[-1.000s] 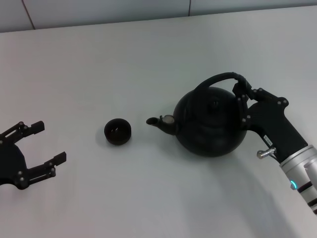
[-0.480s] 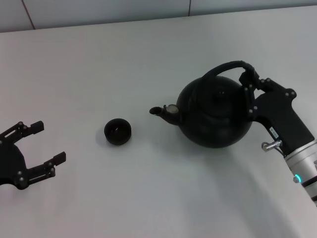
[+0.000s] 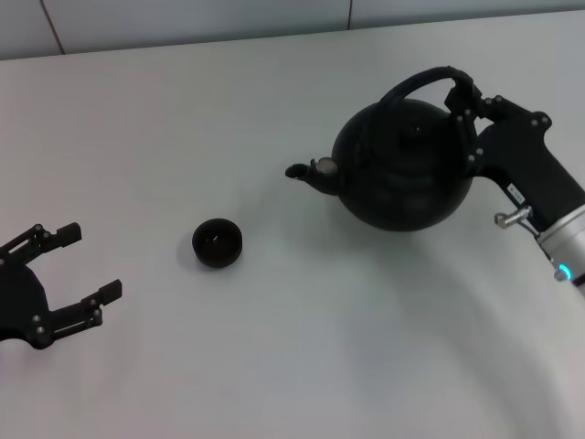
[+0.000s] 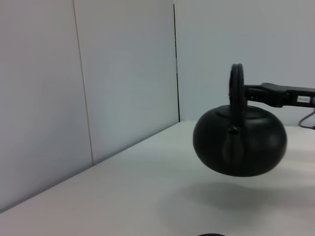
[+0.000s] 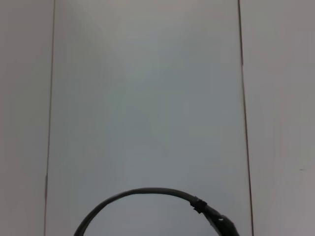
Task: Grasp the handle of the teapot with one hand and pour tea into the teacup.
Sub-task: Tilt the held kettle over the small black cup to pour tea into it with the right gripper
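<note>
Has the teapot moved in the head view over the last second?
Yes. The teapot has risen off the table and drifted up and right, away from the unmoved teacup.

- You're looking at a bare test or lab-type room, not a home or kitchen.
- The table (image 3: 274,101) is a plain white surface with no cloth, mats or household clutter.
- Behind it, the wall (image 4: 123,73) is made of flat pale panels with thin dark vertical seams, like partition boards.
- On the table you see only a black teapot (image 3: 402,169) and a small dark teacup (image 3: 217,243), set out like test props.
- Black robot hardware sits at both table edges.
</note>
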`<state>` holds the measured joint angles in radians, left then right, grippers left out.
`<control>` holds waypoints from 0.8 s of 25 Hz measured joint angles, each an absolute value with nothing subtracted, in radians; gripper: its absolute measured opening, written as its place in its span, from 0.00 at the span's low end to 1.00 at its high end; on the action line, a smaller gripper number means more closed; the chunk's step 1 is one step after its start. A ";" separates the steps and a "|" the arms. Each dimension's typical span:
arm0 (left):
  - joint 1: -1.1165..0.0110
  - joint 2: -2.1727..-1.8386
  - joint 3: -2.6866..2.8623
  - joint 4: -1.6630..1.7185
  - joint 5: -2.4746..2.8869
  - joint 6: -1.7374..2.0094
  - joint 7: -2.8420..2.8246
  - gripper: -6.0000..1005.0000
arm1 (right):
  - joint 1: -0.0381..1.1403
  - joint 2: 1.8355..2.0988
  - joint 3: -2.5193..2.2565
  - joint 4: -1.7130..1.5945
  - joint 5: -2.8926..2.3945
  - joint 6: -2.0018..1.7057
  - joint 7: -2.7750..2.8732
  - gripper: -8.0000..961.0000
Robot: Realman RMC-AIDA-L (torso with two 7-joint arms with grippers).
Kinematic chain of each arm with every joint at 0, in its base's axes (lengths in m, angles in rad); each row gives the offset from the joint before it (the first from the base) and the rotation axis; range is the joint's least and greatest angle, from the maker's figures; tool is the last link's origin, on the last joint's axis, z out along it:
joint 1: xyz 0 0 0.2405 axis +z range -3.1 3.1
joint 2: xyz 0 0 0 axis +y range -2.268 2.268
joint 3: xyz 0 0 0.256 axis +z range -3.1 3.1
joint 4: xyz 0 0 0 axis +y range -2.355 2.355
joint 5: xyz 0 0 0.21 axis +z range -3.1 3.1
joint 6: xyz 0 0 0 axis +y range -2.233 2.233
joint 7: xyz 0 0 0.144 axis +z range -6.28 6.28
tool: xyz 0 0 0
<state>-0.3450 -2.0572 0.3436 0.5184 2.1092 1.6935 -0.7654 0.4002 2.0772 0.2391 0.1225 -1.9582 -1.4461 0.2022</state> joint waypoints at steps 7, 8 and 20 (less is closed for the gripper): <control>-0.348 -2.058 0.344 0.518 2.109 1.693 -0.764 0.86 | 0.481 2.077 0.216 0.049 -1.960 -1.389 0.295 0.10; -0.349 -2.058 0.344 0.517 2.108 1.694 -0.764 0.86 | 0.491 2.078 0.214 0.048 -1.960 -1.375 0.297 0.10; -0.352 -2.059 0.344 0.508 2.100 1.695 -0.763 0.86 | 0.539 2.080 0.213 0.047 -1.961 -1.326 0.300 0.10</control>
